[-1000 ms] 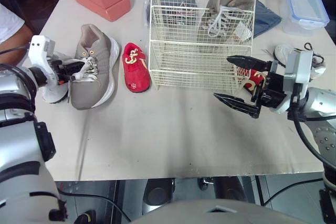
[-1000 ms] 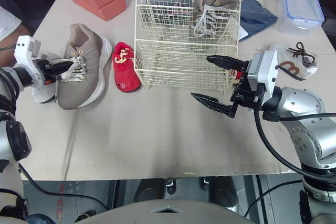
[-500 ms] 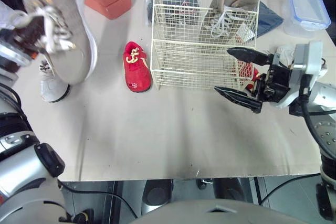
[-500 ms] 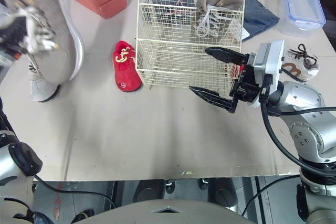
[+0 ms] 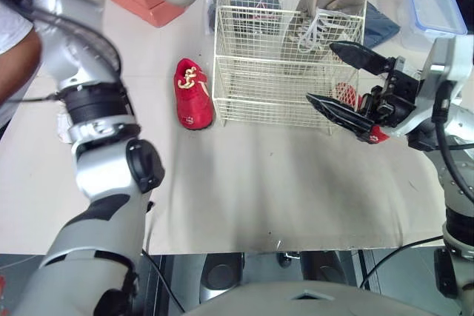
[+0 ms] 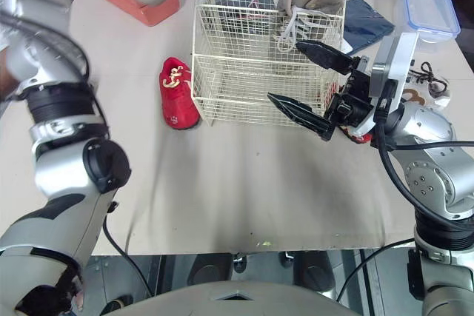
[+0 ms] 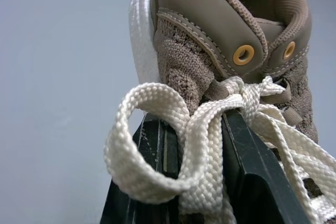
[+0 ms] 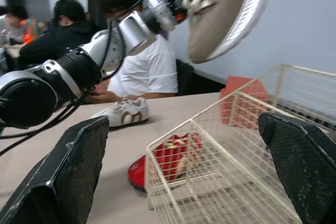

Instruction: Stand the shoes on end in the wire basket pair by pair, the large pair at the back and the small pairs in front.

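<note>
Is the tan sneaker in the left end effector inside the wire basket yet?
Out. The left end effector grips the tan sneaker by its laces, in the air left of the wire basket.

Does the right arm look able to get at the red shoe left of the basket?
Probably not directly: the basket stands between the open right gripper and the red shoe. The bare table in front of the basket leaves a way round.

On your table (image 5: pixel 244 175), the wire basket (image 5: pixel 259 79) stands just before the jaws of the right gripper (image 5: pixel 320 72). A red shoe (image 5: pixel 192 95) lies beyond it, pink blocks (image 5: pixel 141 5) farther still, a lidded box (image 5: pixel 435 11) at the table's far right corner.
</note>
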Robot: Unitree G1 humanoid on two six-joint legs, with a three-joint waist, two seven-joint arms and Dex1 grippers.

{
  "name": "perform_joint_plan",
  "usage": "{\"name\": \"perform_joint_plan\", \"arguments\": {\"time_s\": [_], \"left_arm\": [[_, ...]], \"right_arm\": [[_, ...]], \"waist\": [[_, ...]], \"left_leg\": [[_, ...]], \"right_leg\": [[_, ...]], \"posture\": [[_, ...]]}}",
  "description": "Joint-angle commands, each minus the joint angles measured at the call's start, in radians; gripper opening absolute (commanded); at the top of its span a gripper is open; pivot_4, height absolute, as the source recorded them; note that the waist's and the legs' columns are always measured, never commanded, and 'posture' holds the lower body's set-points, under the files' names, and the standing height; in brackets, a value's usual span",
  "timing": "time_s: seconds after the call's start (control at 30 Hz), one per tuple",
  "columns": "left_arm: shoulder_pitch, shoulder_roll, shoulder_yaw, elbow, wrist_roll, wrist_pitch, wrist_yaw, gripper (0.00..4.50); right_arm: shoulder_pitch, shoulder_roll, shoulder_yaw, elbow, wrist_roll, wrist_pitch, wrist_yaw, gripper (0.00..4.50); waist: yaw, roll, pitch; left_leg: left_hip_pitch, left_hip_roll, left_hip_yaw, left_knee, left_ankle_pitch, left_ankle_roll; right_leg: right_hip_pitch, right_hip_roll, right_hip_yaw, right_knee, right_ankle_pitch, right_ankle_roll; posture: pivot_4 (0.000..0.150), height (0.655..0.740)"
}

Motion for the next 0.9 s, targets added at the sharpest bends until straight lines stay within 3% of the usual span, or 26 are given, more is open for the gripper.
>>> {"name": "perform_joint_plan", "arguments": {"time_s": [0.03,0.17,0.37,0.5,0.73,0.83,0.9], "left_arm": [[-0.069,-0.021,-0.029,0.013,0.002,-0.094,-0.052,0.61],[-0.048,-0.068,-0.074,-0.013,0.013,-0.15,-0.09,0.61],[0.073,-0.157,-0.168,-0.231,0.057,-0.187,-0.058,0.61],[0.174,-0.186,-0.233,-0.428,0.104,-0.159,0.01,0.61],[0.311,-0.177,-0.304,-0.618,0.142,-0.099,0.048,0.61],[0.348,-0.172,-0.322,-0.65,0.152,-0.08,0.056,0.61],[0.361,-0.167,-0.322,-0.659,0.142,-0.055,0.061,0.61]], "right_arm": [[-0.016,0.029,-0.061,-0.061,0.035,-0.002,-0.11,4.5],[-0.076,0.076,-0.059,-0.075,0.046,0.04,-0.271,4.5],[-0.234,0.155,-0.003,-0.01,-0.02,0.069,-0.423,4.5],[-0.321,0.202,0.029,0.06,-0.069,0.057,-0.455,4.5],[-0.381,0.256,0.049,0.132,-0.115,0.045,-0.459,4.5],[-0.391,0.268,0.047,0.15,-0.126,0.036,-0.446,3.73],[-0.394,0.27,0.048,0.155,-0.131,0.035,-0.435,2.8]], "waist": [[-0.003,0.0,0.0],[-0.005,0.001,0.0],[0.0,0.001,0.0],[-0.001,0.001,0.0],[0.001,0.002,0.0],[0.002,0.002,0.0],[0.003,0.002,0.0]], "left_leg": [[0.001,0.0,0.001,-0.001,0.0,0.0],[0.002,0.002,0.003,-0.002,0.0,0.0],[0.002,0.003,0.003,-0.001,0.0,0.0],[0.002,0.003,0.004,-0.001,0.0,0.0],[0.002,0.004,0.004,-0.001,0.0,0.0],[0.002,0.004,0.004,-0.001,0.0,0.0],[0.002,0.004,0.003,-0.001,0.0,0.0]], "right_leg": [[0.0,0.0,0.001,0.0,0.0,0.0],[0.0,0.001,0.001,0.001,0.0,0.0],[0.0,0.001,0.003,0.001,0.0,0.0],[-0.001,0.002,0.004,0.001,0.0,0.0],[-0.001,0.001,0.005,0.001,0.0,0.0],[-0.001,0.001,0.005,0.001,0.0,0.0],[-0.001,0.001,0.005,0.001,0.0,0.0]], "posture": [[0.15,0.686],[0.15,0.686],[0.15,0.686],[0.15,0.686],[0.15,0.686],[0.15,0.686],[0.15,0.686]]}}
